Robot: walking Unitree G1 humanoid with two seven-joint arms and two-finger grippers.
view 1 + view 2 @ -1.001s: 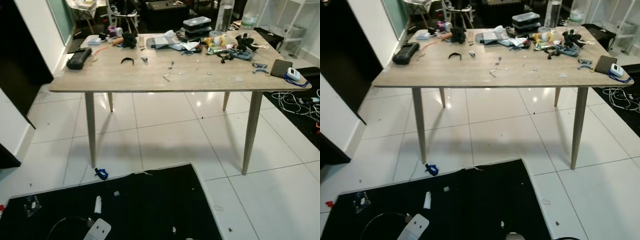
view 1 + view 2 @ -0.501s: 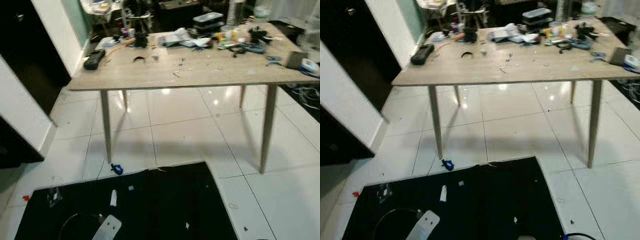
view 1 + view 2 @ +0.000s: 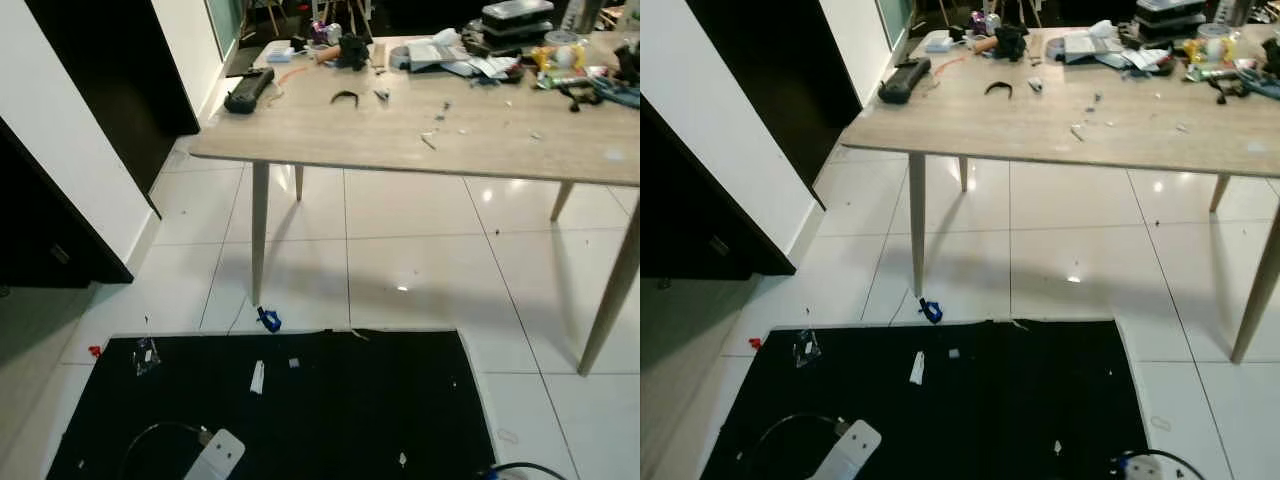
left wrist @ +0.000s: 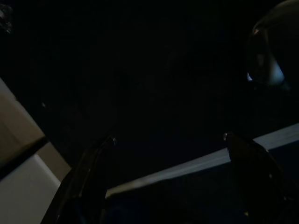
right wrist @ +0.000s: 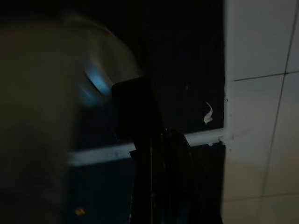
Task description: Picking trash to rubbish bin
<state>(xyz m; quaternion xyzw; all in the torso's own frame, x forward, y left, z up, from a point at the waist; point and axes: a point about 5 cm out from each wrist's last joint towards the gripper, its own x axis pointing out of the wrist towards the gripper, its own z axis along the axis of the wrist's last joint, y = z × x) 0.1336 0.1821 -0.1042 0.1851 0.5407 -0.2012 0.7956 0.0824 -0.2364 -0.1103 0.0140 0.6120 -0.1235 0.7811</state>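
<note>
**Scraps lying on the black mat in front of the cluttered table**

A black rectangular floor mat [image 3: 330,400] is lying on the white glossy floor tiles [image 3: 420,260], and small bits of trash are sitting on it. Near its far edge, a white flat paper strip [image 3: 257,377] is lying beside a tiny pale square scrap [image 3: 293,363]. A crumpled clear plastic wrapper [image 3: 146,356] is resting at the mat's far left corner, with a small red fragment [image 3: 94,350] just off the mat on the tiles. A blue plastic clip-like piece [image 3: 268,320] is sitting on the tiles right at the mat's far edge, next to the nearest table leg. The robot's white left arm with a black cable [image 3: 212,458] is hanging above the mat's near edge.

Behind the mat, a light wooden table with slanted legs [image 3: 330,135] is carrying loose clutter. One black handheld remote-like object [image 3: 248,91] is lying at its left edge, one black curved band [image 3: 345,97] is resting toward the middle, and a stack of dark flat boxes [image 3: 515,18] is sitting at the far edge. No writing is readable.

The left gripper [image 4: 168,177] is hanging in deep shade over dark ground; its two fingers are standing spread apart with nothing between them. The right gripper [image 5: 159,177] is hanging beside the mat's edge and the tiles; its fingers seem to be closed on a dark, blocky object.
</note>
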